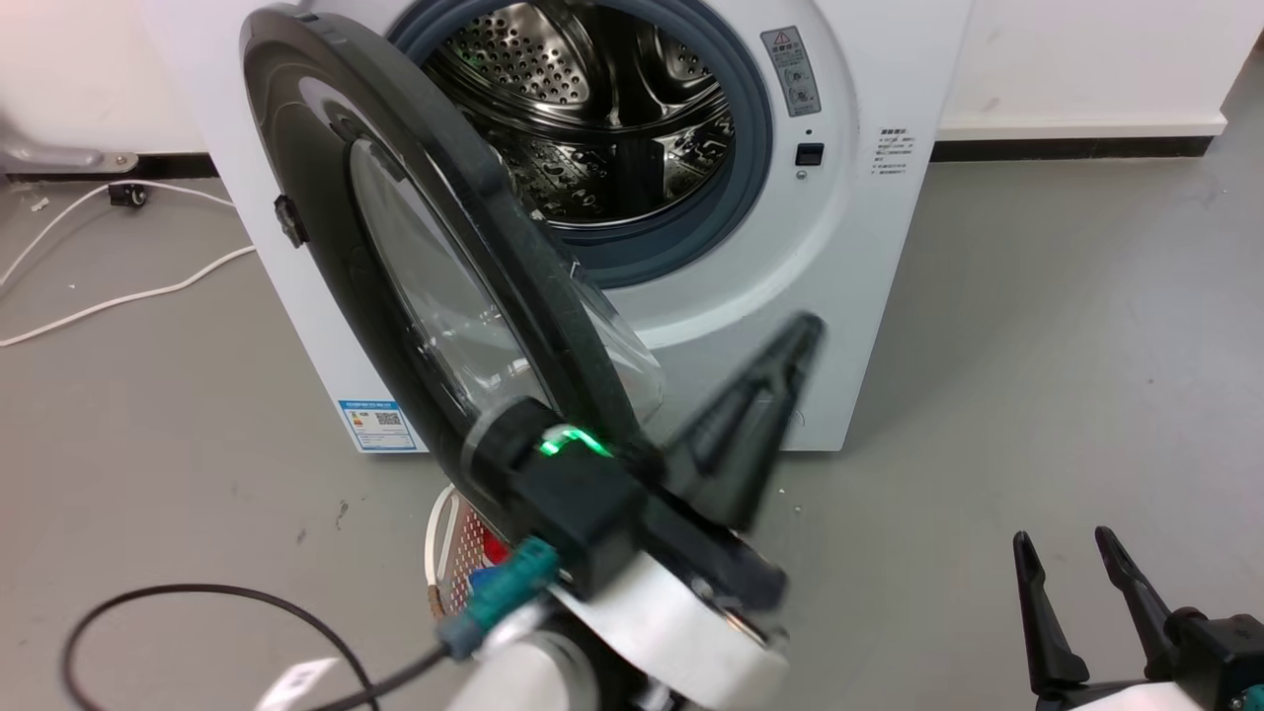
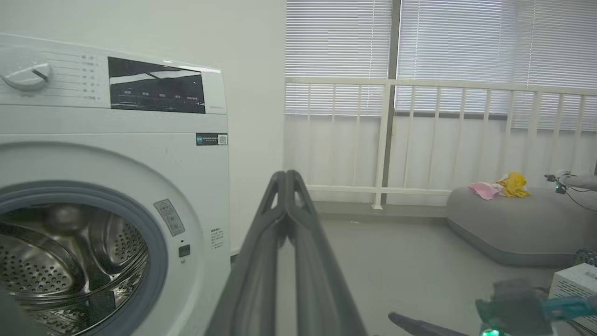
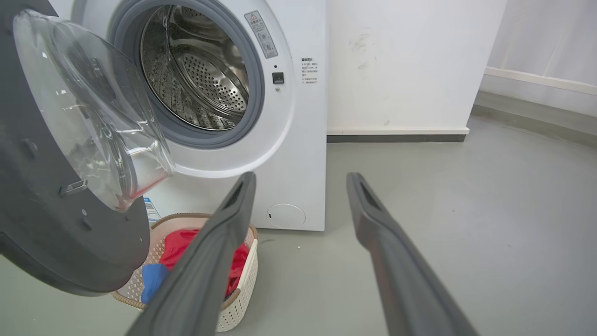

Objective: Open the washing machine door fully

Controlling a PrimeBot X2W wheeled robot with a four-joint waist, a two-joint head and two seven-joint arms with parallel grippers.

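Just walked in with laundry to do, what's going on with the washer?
The robot is working on the washing machine door, which stands partly open with the steel drum exposed. Its left gripper, fingers shut and empty, is up high near the door's free side; contact is unclear. The right gripper is open, low and apart. A laundry basket sits below the door.

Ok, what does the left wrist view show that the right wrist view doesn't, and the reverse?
Left wrist view's own: the control dial, the dark display, a white railing, a grey cushion bearing pink and yellow cloths, and the left gripper, fingers together. Right wrist view's own: the washing machine door swung out, a laundry basket of clothes, the small round white flap, and the right gripper, fingers apart. Shared: the steel drum, its grey rubber ring and the warning sticker.
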